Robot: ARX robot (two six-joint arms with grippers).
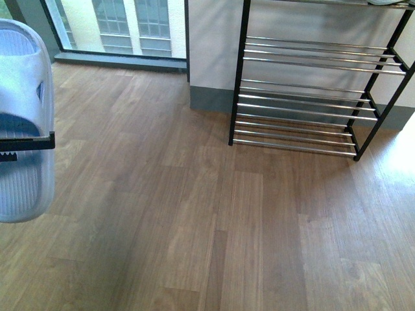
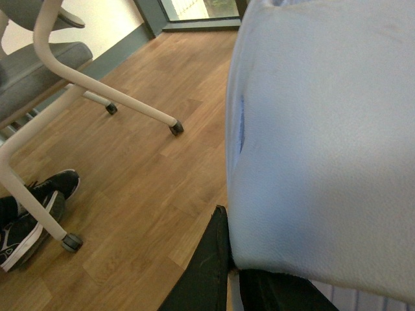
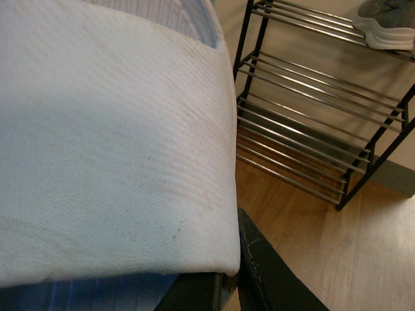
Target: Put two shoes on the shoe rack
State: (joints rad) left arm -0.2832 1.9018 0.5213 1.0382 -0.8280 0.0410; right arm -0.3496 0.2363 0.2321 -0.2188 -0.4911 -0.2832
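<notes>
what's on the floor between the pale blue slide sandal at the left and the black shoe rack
Nothing: the front view shows bare wood floor between pale blue rubber slide sandal and black-framed chrome-bar shoe rack.

- I see the shoe rack [image 1: 311,97] at the far right, standing on the floor [image 1: 194,227] against the wall [image 1: 214,39].
- A window [image 1: 117,26] lies far left of it.
- One sandal [image 1: 23,123] hangs at my near left, well apart from the rack.
- A sneaker [image 3: 389,26] sits on the rack's top tier.

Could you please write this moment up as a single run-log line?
left gripper: shut on left sandal, held aloft | right gripper: shut on right sandal | shoe rack: lower tiers bare, grey sneaker on top
</notes>
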